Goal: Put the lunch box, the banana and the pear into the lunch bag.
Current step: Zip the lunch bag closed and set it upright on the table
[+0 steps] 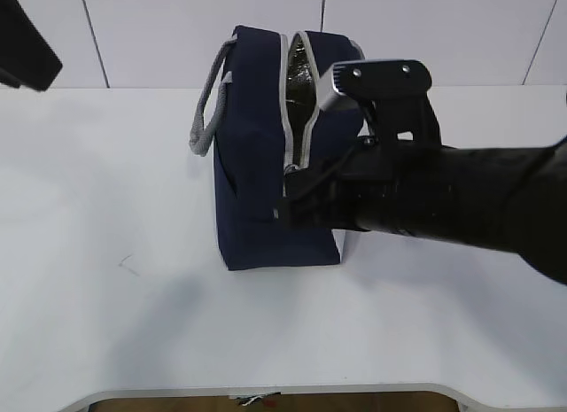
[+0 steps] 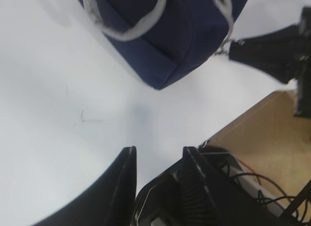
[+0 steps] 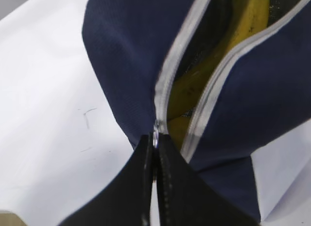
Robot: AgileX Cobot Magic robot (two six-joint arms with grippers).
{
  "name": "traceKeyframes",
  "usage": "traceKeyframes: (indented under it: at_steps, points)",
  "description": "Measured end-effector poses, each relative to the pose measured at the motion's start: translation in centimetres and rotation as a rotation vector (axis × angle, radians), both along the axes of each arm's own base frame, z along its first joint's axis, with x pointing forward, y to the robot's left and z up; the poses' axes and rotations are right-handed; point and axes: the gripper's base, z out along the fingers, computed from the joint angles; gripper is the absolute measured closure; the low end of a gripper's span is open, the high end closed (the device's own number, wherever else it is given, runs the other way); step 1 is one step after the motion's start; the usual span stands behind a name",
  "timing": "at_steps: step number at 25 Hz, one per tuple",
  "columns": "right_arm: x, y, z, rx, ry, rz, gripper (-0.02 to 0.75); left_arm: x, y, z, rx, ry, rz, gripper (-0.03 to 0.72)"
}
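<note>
Navy-blue fabric fills most of what I see: the large boxy lunch bag [image 1: 266,164] with grey zipper tape, grey webbing handles and a navy-blue lower panel stands upright near the middle of the white table [image 1: 106,279], its zipper partly undone so that the silver foil lining shows in the gap at the top. Through my right wrist camera I look straight into that gap and see the long curved yellow banana [image 3: 228,56] with brown specks lying inside the bag, between the two grey zipper edges. I cannot make out the lunch box or the pear in any view; the bag's interior is mostly dark beyond the banana. My right gripper [image 3: 155,141] is pressed against the bag's near end, its black fingers clenched together on the small metal zipper pull [image 3: 156,131] at the point where the two zipper tapes meet. In the exterior view the right arm [image 1: 443,199] reaches in from the bag's right side and covers part of its front face. My left gripper [image 2: 158,158] hangs over bare table off the bag's left side, well apart from it, jaws parted and holding nothing. One grey handle loop [image 1: 205,111] droops off the bag's left face.
</note>
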Motion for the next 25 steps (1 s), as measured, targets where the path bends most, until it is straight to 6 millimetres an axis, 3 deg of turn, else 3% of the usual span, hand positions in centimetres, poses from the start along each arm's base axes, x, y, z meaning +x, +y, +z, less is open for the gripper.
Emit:
traceKeyframes:
  at_steps: [6, 12, 19, 25]
  points:
    - [1.2, 0.8, 3.2, -0.103, 0.075, 0.013, 0.726, 0.0, 0.4, -4.5, 0.091, 0.110, 0.010, 0.444]
    - [1.9, 1.1, 6.9, -0.191, 0.134, 0.009, 0.726, 0.5, 0.3, -8.5, 0.095, 0.087, 0.024, 0.444]
    - [2.3, 1.3, 10.6, -0.191, 0.123, -0.001, 0.726, 1.2, -0.3, -11.3, 0.019, -0.041, -0.008, 0.444]
    - [2.2, 1.3, 11.2, -0.185, 0.148, -0.005, 0.726, 1.3, -0.9, -12.9, -0.082, -0.133, -0.036, 0.435]
